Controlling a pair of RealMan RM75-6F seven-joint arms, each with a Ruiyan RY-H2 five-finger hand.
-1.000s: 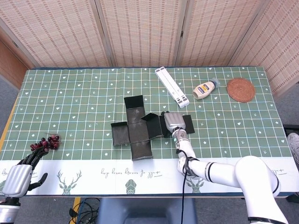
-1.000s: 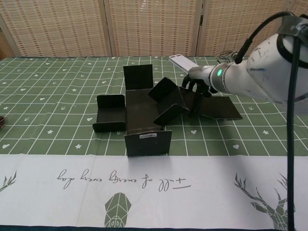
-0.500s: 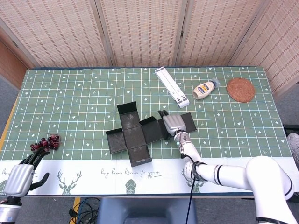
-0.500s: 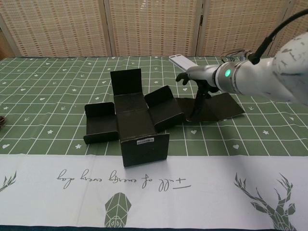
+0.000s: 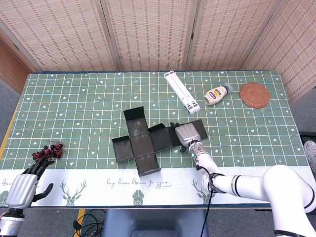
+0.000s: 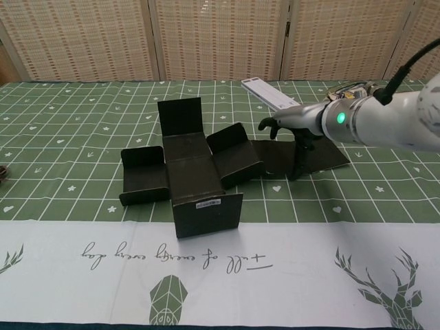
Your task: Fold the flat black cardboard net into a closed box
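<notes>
I am working at a table under a green checked tablecloth (image 5: 74, 98) with a white front border. The black cardboard net (image 5: 148, 140) lies near the middle of it, a cross of panels with several flaps already standing partly upright around a flat centre panel. Its long right-hand panel runs out flat towards my right side.

My right hand (image 5: 185, 134) is poised over that long right panel, palm down, fingers (image 6: 297, 152) curled downward so the tips reach the card in the chest view. I cannot tell whether it pinches the panel or only presses on it. My left hand (image 5: 22, 187) sits well apart at the near left corner, fingers spread, holding nothing, just beside a cluster of dark red berries (image 5: 49, 150).

To do this step well, I judge the right panel should be lifted along its crease and swung over the centre, with the fingertips placed close to the free edge so the card hinges cleanly rather than the whole net sliding. The idle left hand could steady the opposite flap.

Further back lie a white slatted stand (image 5: 181, 91), a brown woven coaster (image 5: 255, 95) and a small squeeze bottle (image 5: 217, 94).

Writing: the border carries cursive script, upside down in the chest view, reading "Full of energy every day". A pale label (image 6: 208, 203) on the net's front flap and the bottle's label are illegible.
</notes>
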